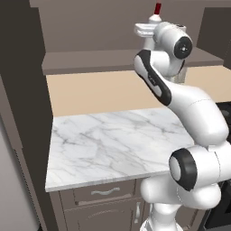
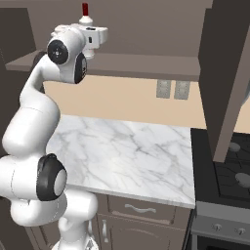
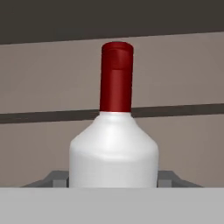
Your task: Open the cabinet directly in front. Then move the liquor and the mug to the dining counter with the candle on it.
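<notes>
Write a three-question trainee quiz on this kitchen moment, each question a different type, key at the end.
1. True or false: the liquor has a blue cap.
2. In the hand view, where does the pincer stand? A) one finger on each side of the bottle's body B) above the cap C) over the marble worktop
3. Fill in: to the right of the worktop, the right base view shows a ____.

Key: 1 false, the cap is red; 2 A; 3 stove.

arm (image 1: pixel 180 103) raised high — jaws closed on the bottle, level
</notes>
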You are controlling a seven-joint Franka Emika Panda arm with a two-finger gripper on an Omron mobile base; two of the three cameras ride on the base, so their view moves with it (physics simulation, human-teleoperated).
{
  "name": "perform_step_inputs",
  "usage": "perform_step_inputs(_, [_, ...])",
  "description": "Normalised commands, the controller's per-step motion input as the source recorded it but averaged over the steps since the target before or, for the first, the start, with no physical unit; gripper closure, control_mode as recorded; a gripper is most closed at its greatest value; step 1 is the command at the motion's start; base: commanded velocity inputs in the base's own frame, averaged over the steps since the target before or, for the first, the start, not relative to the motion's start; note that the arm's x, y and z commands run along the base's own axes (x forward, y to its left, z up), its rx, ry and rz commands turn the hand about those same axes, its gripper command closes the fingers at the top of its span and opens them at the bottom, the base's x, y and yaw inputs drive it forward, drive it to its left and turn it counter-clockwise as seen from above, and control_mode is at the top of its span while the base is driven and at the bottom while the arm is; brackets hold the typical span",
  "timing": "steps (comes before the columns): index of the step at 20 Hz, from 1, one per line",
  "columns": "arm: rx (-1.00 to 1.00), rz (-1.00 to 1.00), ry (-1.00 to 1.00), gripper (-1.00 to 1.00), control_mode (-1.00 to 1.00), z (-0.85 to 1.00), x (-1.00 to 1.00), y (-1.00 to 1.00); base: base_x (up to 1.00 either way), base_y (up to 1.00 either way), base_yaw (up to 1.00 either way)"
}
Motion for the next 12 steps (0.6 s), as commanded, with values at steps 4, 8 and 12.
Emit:
perform_step_inputs(4, [0.0, 0.0, -0.04, 1.0, -1.0, 0.67, -0.52, 0.0, 0.0, 0.0, 0.0])
perform_step_inputs(8, [0.0, 0.0, 0.12, 1.0, -1.0, 0.41, -0.54, 0.0, 0.0, 0.0, 0.0])
perform_step_inputs(12, [0.0, 0.0, 0.27, 1.0, -1.0, 0.05, -0.74, -0.08, 0.0, 0.0, 0.0])
